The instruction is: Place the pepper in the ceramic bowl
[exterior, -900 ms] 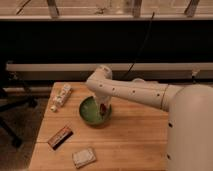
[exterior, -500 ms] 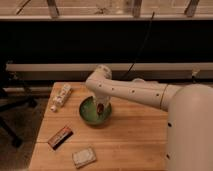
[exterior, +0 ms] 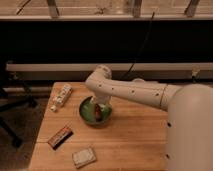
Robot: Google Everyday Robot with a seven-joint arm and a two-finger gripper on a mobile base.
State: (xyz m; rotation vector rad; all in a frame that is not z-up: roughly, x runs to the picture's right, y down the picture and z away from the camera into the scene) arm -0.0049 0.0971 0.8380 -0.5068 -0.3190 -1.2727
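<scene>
A green ceramic bowl point(exterior: 88, 112) sits on the wooden table point(exterior: 130, 145), left of middle. My gripper point(exterior: 98, 111) hangs from the white arm and reaches down into the bowl. A small red-orange thing, the pepper point(exterior: 98, 115), shows at the gripper's tip inside the bowl. Whether it rests on the bowl's floor or is held I cannot tell.
A white bottle point(exterior: 61, 96) lies at the table's back left. A dark snack bar point(exterior: 60, 136) lies at the front left and a pale packet point(exterior: 83, 156) near the front edge. A black chair point(exterior: 10, 107) stands left of the table. A window wall runs behind.
The gripper has stayed over the bowl and lowered slightly into it. The other objects have not moved.
</scene>
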